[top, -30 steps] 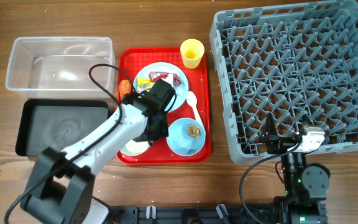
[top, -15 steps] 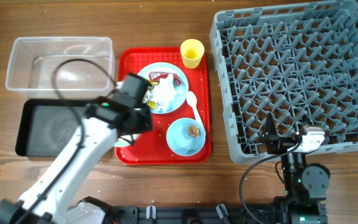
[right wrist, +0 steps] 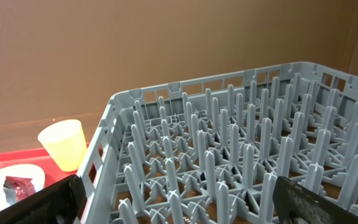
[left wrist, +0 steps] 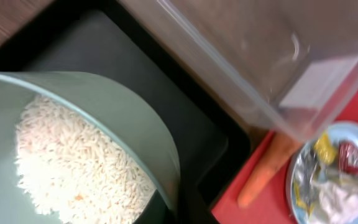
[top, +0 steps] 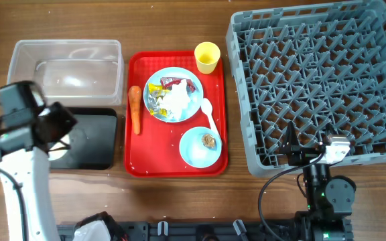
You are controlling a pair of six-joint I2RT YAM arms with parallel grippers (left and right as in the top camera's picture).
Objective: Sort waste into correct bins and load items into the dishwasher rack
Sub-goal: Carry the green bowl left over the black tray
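My left gripper (top: 53,130) is shut on the rim of the pale-green bowl (left wrist: 104,106), which is tilted above the black tray (top: 94,139). White rice (left wrist: 73,165) lies inside the bowl. On the red tray (top: 139,166) are an orange carrot (top: 135,109), a light-blue plate (top: 191,104) with tissue (top: 178,99) and wrappers (top: 156,94), a white spoon (top: 210,115), a yellow cup (top: 207,57) and a light-blue bowl (top: 196,150) holding a brown lump (top: 209,140). My right gripper (right wrist: 182,208) stands open over the near edge of the grey rack (top: 320,80), holding nothing.
The clear tub (top: 66,67) stands behind the black tray and beside the red tray's left edge. In the left wrist view the tub's (left wrist: 260,56) corner is close to the carrot (left wrist: 263,177). My left arm's white link (top: 25,187) runs down the table's left side.
My left arm has swung left off the red tray with the pale-green bowl, ending over the black tray. The carrot is now uncovered. The right arm has not moved.
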